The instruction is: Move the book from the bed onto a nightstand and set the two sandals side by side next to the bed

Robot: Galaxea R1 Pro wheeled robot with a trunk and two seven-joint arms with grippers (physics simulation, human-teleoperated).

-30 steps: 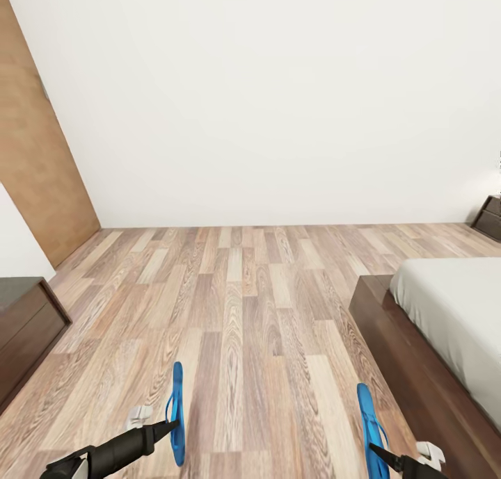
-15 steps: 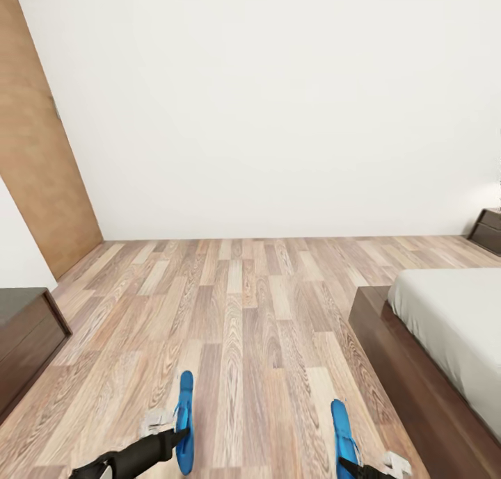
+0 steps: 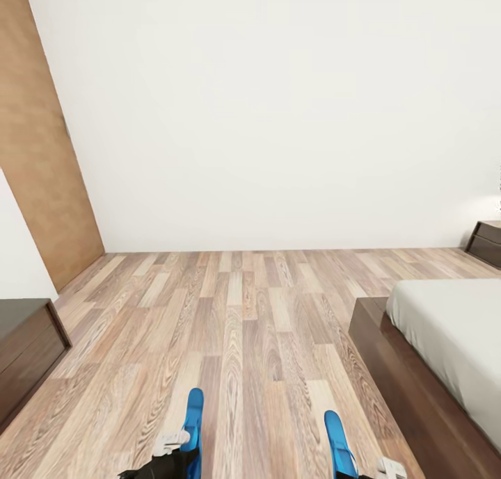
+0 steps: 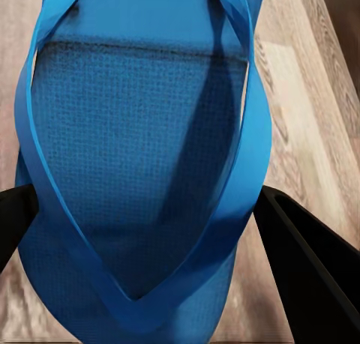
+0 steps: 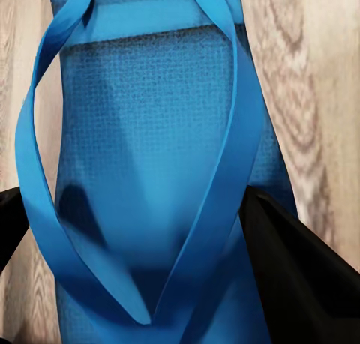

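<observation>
Two bright blue sandals hang over the wood floor at the bottom of the head view. My left gripper (image 3: 182,454) is shut on the left sandal (image 3: 194,416), and its straps and sole (image 4: 135,164) sit between black fingers (image 4: 307,273). The right gripper (image 3: 359,473) is shut on the right sandal (image 3: 338,439), whose sole (image 5: 157,157) lies against a black finger (image 5: 300,276). To the right stands the bed (image 3: 393,371) with its bare pale mattress (image 3: 456,329). A nightstand (image 3: 487,241) stands by the far wall at the right edge. The book is out of view.
A long low dark-wood cabinet (image 3: 24,347) stands at the left edge. A brown door (image 3: 42,152) leans along the left wall. Plank floor (image 3: 243,312) stretches from me to the white wall, between cabinet and bed.
The whole view has shifted, so the far wall's base sits lower in the picture. Both arms have sunk toward the picture's bottom edge, and the two sandals have drawn closer together.
</observation>
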